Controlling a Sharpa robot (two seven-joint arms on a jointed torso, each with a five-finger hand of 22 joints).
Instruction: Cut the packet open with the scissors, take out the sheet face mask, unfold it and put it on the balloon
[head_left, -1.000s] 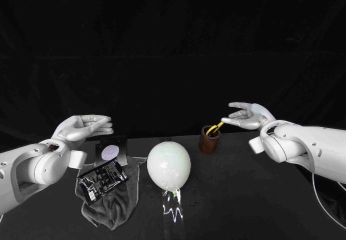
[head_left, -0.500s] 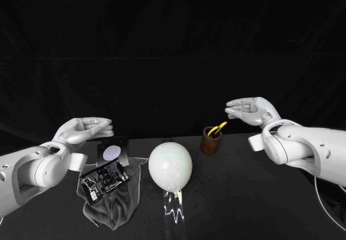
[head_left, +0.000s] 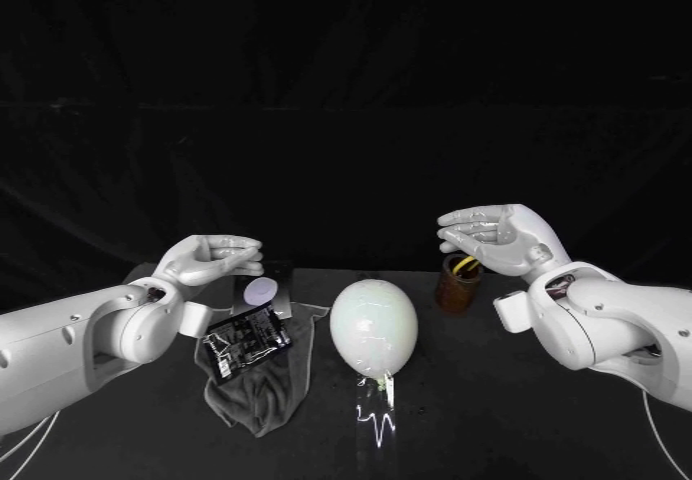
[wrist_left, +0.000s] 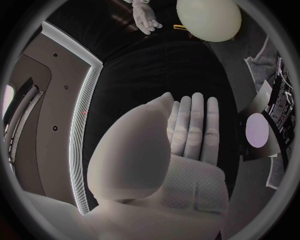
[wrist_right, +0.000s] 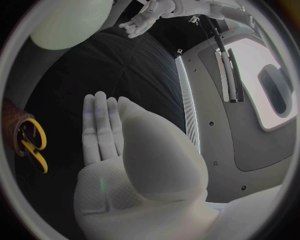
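1. I see a black table in front of a dark backdrop.
2. Middle left: my left hand hovers above the table, fingers side by side, thumb clear of them, gripping nothing.
3. Just below and right of it, the packet lies on a grey cloth.
4. Centre: the balloon rests on the table.
5. Right of centre: the scissors stand in a brown cup.
6. My right hand hangs above that cup, fingers together and loosely bent, empty.

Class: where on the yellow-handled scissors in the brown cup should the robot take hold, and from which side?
Grip the yellow-handled scissors by their handle loops, coming from above. They stand handles-up in the brown cylindrical cup, so only the loops clear its rim; the right hand hovers just above.
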